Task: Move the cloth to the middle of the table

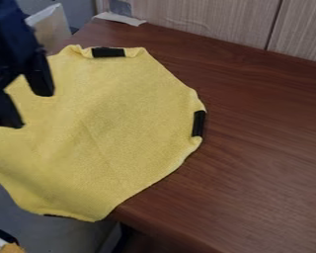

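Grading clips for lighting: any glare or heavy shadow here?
Camera view: soft, fairly even light on the cloth, no harsh glare; the gripper is so dark that its details merge; deep shadow beneath the near edge of the table.

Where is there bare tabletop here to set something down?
The table is bare from the yellow cloth to the picture's right border, between the wall panels and its near edge. The picture's left is crowded: the gripper hangs over the cloth, which reaches past the table edge.
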Available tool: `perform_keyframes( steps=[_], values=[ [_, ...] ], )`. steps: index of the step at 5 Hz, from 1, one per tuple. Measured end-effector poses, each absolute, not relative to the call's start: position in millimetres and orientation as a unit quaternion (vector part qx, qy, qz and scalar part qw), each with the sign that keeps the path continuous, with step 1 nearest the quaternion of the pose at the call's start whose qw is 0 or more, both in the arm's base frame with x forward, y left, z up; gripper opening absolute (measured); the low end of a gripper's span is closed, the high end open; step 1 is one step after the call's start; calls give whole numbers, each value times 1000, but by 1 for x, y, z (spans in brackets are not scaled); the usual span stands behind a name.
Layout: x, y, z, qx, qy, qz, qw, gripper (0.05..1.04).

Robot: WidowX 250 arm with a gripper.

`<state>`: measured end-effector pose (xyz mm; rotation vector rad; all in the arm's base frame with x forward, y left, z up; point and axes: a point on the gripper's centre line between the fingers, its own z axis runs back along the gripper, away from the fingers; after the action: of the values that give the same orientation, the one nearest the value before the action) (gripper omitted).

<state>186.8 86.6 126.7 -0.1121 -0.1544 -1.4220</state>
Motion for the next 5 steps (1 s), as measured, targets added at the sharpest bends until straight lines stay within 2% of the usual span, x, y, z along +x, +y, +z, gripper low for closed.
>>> perform_keyframes(
  steps=[2, 3, 5],
  values=[
    [208, 86, 79, -9, -47, -635, 771, 1000],
    [214, 87, 69, 14, -45, -635, 771, 1000],
    [221, 83, 66, 10, -45, -635, 771, 1000]
  ],
)
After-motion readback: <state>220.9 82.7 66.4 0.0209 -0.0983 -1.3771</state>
